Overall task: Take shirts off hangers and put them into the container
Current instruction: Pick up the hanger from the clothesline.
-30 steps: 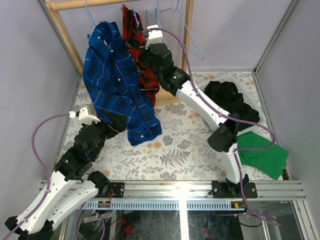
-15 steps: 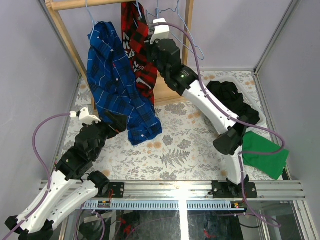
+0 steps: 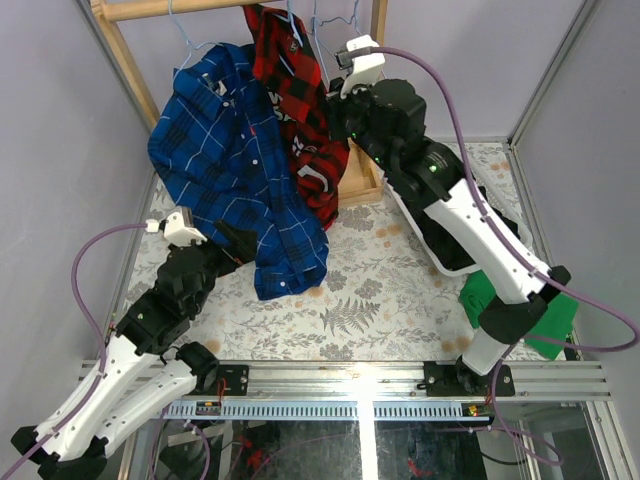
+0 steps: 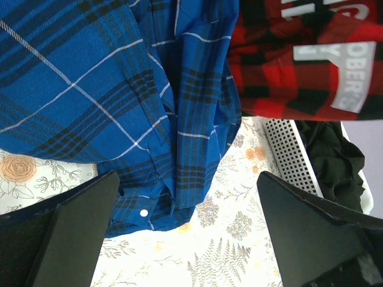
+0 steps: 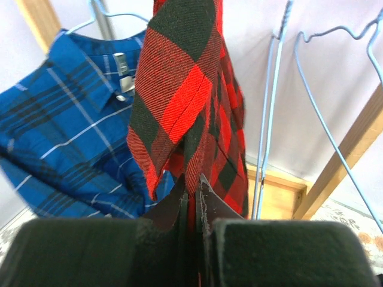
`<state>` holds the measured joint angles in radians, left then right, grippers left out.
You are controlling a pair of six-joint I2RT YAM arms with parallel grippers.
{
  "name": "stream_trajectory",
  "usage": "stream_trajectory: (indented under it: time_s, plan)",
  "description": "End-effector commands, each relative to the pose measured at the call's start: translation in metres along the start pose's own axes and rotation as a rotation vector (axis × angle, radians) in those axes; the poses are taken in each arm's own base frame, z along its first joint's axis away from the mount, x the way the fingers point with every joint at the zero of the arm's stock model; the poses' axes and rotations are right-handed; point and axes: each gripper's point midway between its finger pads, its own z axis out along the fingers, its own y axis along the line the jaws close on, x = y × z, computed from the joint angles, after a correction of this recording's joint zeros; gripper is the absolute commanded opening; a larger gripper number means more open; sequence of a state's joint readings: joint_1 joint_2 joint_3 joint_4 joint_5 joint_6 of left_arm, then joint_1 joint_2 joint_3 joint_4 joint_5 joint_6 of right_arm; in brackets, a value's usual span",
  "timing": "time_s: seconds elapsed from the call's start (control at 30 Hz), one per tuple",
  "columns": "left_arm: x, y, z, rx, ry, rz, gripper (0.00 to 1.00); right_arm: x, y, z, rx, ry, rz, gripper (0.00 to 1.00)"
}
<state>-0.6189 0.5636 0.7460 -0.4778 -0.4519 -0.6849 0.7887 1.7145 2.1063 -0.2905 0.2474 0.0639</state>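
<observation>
Left gripper [image 4: 187, 179]: spread wide, holding nothing; it sits low on the left side of the table [image 3: 350, 300], with its 2 dark fingers [image 4: 78, 230] pointing at the lower hem of the blue cloth.
Blue plaid shirt [image 3: 235, 165]: hangs from the rod of the wooden rack [image 3: 125, 60] at the back left. Its collar is on a light-blue wire hanger and its body spreads down and forward. Its tail ends just right of the left gripper; I cannot tell whether they touch.
Red-and-black plaid shirt [image 3: 300, 105]: hangs just right of the blue one and overlaps its edge. Its top is up at the rod and its body slants down toward the rack's base. Grey lettering shows on the fabric in the left wrist view.
Right gripper [image 5: 192, 191]: pressed together, pinching a fold of the red-and-black plaid shirt high up near the rod. The cloth rises straight out of the closed fingertips.
Hangers [image 5: 277, 89]: bare light-blue wires hang just right of the red cloth, in front of the rack's right upright.
Container [image 4: 287, 152]: white latticed basket on the right half of the table. In the top view it is mostly hidden under the right arm.
Black shirts [image 4: 332, 161]: heaped inside the container.
Green cloth [image 3: 478, 298]: lies flat at the near right, beside the container and partly under the right arm's elbow.
</observation>
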Motion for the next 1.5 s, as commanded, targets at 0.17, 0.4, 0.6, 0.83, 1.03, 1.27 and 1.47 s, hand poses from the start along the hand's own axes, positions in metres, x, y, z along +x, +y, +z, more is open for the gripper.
stream_trajectory:
  time_s: [0.17,0.4,0.6,0.83,1.03,1.27,1.47]
  plan:
    - [-0.002,-0.008,0.006,0.019,-0.005,-0.023,1.0,-0.088,0.015,-0.088,-0.206,-0.204,0.034,0.0]
    - [0.002,-0.008,0.008,0.019,0.006,-0.024,1.0,-0.088,0.006,-0.143,-0.23,-0.21,0.035,0.0]
    - [0.006,-0.008,0.011,0.016,0.017,-0.021,1.0,-0.098,-0.007,-0.204,-0.242,-0.267,0.04,0.0]
    - [0.012,-0.009,0.016,0.023,0.03,-0.028,1.0,-0.101,-0.013,-0.265,-0.29,-0.333,0.037,0.0]
    - [0.018,-0.011,0.019,0.029,0.052,-0.017,1.0,-0.067,-0.018,-0.273,-0.285,-0.271,0.0,0.0]
    - [0.02,-0.008,0.021,0.015,0.054,-0.016,1.0,-0.007,0.004,-0.281,-0.442,-0.128,-0.09,0.0]
    - [0.017,-0.009,0.018,0.033,0.035,-0.03,1.0,0.049,-0.011,-0.263,-0.351,0.031,-0.125,0.0]
